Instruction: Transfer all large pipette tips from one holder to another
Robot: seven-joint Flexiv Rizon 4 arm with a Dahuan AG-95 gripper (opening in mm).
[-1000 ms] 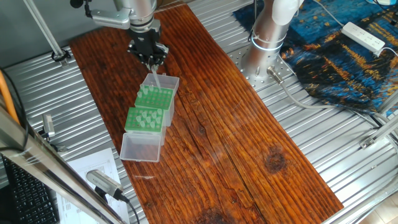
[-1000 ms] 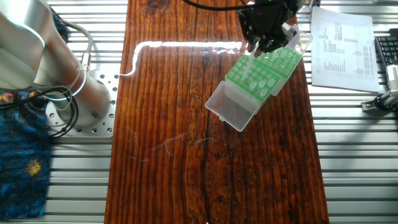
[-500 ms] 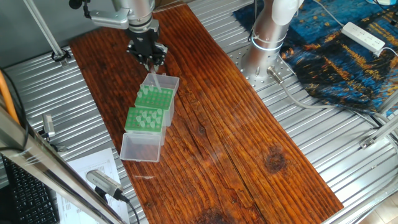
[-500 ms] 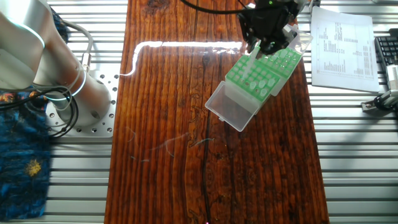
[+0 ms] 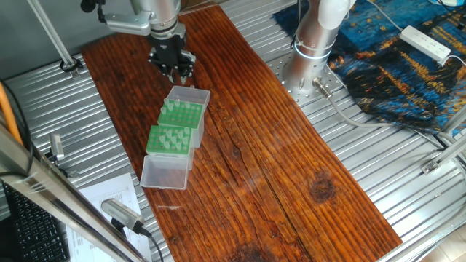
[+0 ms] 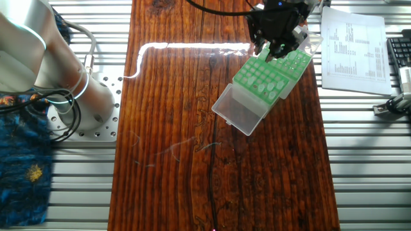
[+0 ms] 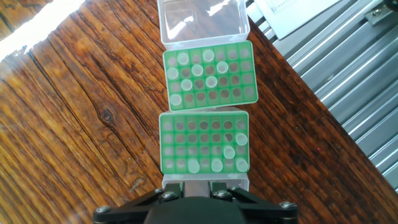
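Surface: wooden table (image 5: 291,160) carrying two green racks (image 7: 205,109).
Tips: large pipette tips (image 7: 198,70) standing upright, long axes vertical.
Gripper (image 5: 172,71): hovering above racks, jaws slightly open and empty.

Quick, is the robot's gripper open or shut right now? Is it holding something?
Gripper: slightly open and empty. Its fingertips are a little apart, with nothing held between them.

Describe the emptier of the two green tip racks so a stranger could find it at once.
Two green racks lie end to end on the dark wooden board. Take the rack lower in the hand view. It holds only five pale tips, along its bottom edge and right side; its neighbour carries more, spread toward its left.
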